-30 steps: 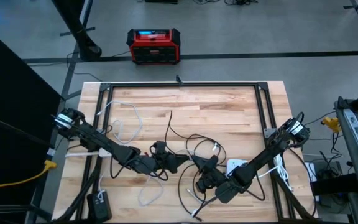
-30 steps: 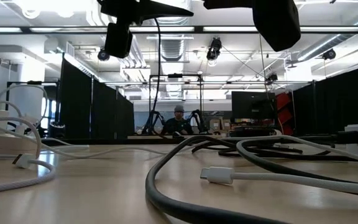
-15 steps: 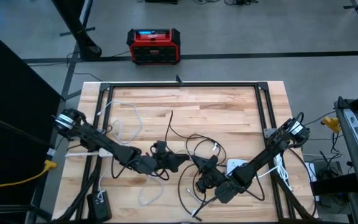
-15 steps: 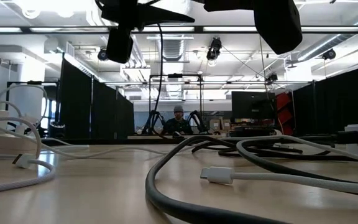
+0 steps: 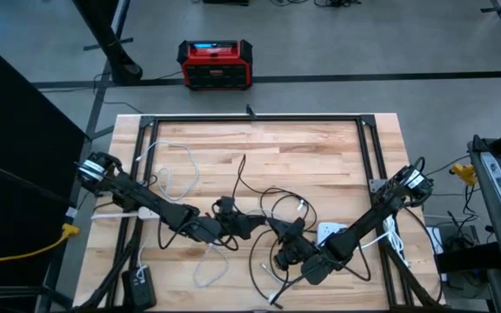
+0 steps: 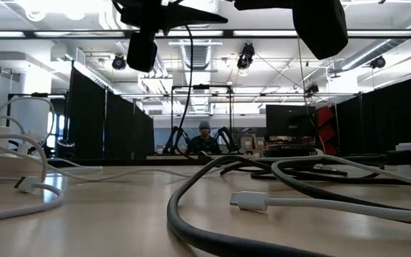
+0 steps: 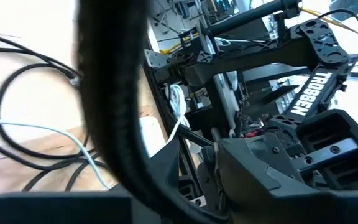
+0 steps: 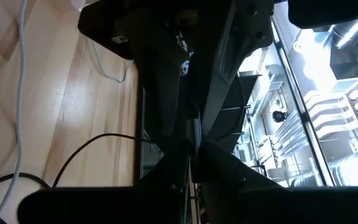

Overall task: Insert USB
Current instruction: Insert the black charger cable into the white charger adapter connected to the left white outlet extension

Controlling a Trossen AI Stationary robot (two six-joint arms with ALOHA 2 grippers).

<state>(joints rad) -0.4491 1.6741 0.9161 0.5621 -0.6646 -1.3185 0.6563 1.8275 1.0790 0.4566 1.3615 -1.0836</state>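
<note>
The left gripper [image 5: 257, 225] and right gripper [image 5: 274, 228] are nose to nose over the middle of the wooden table [image 5: 320, 148], lifted up off the surface; in the low view both hang near the ceiling line. The right one is pinched shut, and what's in it looks like a thin dark connector, though I honestly can't make it out. The left one is narrowed around a thick black cable [image 7: 114, 93] that runs right across its wrist view. Whether the two ends touch, can't tell, it's all black on black. Below them it's a tangle: black cable loops [image 5: 272, 204] around the middle, a white cable [image 5: 177, 169] curling off toward the left arm's side, and in the low view a white USB-C plug [image 6: 250, 202] lying flat on the wood next to a fat grey cable [image 6: 191, 214]. A red box [image 5: 215, 63] sits on the floor past the far edge, and a person [image 6: 204, 140] is seated way back in the room.
</note>
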